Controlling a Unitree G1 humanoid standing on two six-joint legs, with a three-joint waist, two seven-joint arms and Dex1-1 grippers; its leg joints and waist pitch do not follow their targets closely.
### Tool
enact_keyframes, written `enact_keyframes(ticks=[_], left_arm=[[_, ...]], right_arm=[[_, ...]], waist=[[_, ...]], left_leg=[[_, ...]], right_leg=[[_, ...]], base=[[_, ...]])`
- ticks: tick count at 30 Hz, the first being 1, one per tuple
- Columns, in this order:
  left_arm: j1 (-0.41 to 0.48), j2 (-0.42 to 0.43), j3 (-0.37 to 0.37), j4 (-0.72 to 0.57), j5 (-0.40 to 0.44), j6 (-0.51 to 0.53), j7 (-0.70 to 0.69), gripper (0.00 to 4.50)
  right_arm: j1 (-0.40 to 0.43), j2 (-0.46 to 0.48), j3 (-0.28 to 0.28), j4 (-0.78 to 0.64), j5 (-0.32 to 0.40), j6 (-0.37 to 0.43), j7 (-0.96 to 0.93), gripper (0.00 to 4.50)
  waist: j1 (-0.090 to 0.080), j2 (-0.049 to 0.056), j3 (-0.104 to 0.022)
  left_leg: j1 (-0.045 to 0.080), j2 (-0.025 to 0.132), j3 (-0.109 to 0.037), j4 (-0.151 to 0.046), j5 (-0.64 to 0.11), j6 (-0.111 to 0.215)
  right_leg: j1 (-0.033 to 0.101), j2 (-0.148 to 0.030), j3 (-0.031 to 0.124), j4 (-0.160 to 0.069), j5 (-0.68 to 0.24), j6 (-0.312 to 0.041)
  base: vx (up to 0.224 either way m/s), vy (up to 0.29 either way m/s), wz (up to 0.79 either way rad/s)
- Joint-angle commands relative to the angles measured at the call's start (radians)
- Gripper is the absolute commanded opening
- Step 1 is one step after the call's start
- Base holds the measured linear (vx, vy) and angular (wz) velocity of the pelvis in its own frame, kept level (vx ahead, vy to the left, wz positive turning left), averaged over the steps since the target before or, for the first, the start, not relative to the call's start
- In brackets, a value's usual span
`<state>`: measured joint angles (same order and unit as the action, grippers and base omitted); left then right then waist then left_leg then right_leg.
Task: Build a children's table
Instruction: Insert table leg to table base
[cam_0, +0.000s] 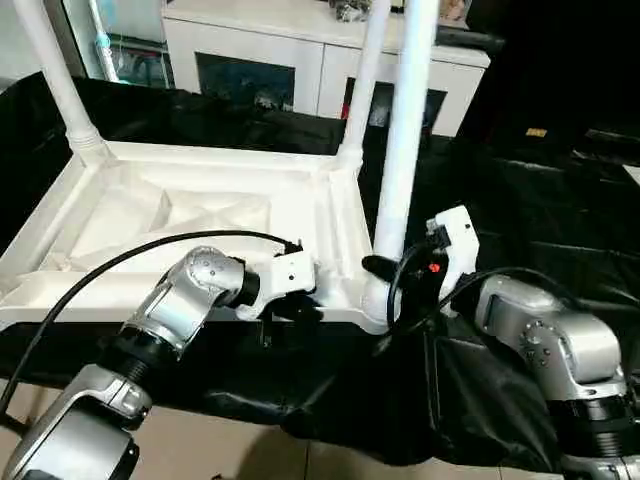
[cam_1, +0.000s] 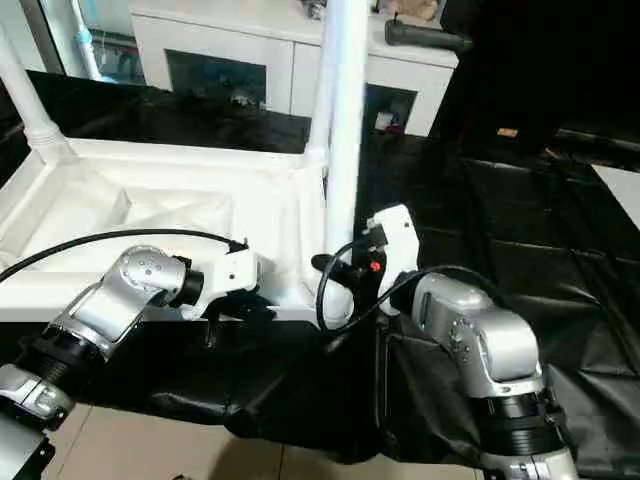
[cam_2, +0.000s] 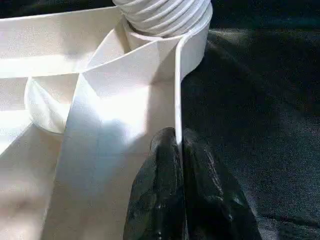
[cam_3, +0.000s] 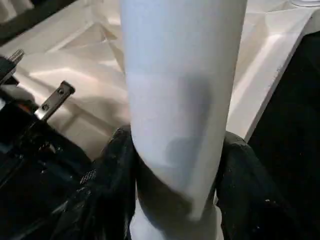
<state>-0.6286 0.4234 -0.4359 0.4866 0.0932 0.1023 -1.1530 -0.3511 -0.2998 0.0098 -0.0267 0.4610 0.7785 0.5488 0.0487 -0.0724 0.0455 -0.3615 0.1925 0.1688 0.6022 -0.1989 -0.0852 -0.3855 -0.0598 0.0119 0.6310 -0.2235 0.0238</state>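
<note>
You see two silver metallic forearms with rounded, screw-dotted joint housings and black ribbed collars. Each wrist carries a white plastic block. A black cable loops over the left forearm (cam_0: 185, 300); another curls by the right forearm (cam_0: 545, 335), whose wrist shows a small red dot. The fingers (cam_2: 160, 200) are glossy black.

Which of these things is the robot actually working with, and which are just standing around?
Part of the job:
- tabletop, upside down, its rim pinched by the left fingers
- near leg, held by the right fingers at the corner socket
- two far legs, already standing

Just there:
- white cabinet
- black cloth
</note>
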Motion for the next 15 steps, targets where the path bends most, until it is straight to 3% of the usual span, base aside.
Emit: enact_keyframes(ticks=[1,14,15], left_arm=[[-0.017,0.006,0.006,0.026,0.029,0.004,0.027,0.0],[-0.021,0.006,0.01,0.03,0.028,0.002,0.031,0.0],[-0.024,0.004,0.011,0.034,0.027,0.002,0.032,0.0]], right_arm=[[0.012,0.007,-0.012,0.009,0.01,-0.012,0.003,1.86],[0.116,0.067,-0.053,0.049,0.026,-0.141,0.03,1.86],[0.152,0.089,-0.065,0.051,0.029,-0.19,0.031,1.86]], waist=[[0.005,0.021,-0.054],[0.003,0.023,-0.05],[0.004,0.024,-0.05]], left_leg=[[0.014,0.028,-0.001,-0.079,-0.128,-0.027],[0.013,0.029,-0.003,-0.084,-0.171,-0.025],[0.014,0.029,-0.001,-0.083,-0.182,-0.024]], right_leg=[[0.037,-0.055,0.019,-0.061,0.051,-0.243],[0.035,-0.055,0.019,-0.068,0.006,-0.239],[0.032,-0.057,0.02,-0.07,-0.01,-0.238]], base=[[0.0,0.0,0.0],[0.0,0.0,0.0],[0.0,0.0,0.0]])
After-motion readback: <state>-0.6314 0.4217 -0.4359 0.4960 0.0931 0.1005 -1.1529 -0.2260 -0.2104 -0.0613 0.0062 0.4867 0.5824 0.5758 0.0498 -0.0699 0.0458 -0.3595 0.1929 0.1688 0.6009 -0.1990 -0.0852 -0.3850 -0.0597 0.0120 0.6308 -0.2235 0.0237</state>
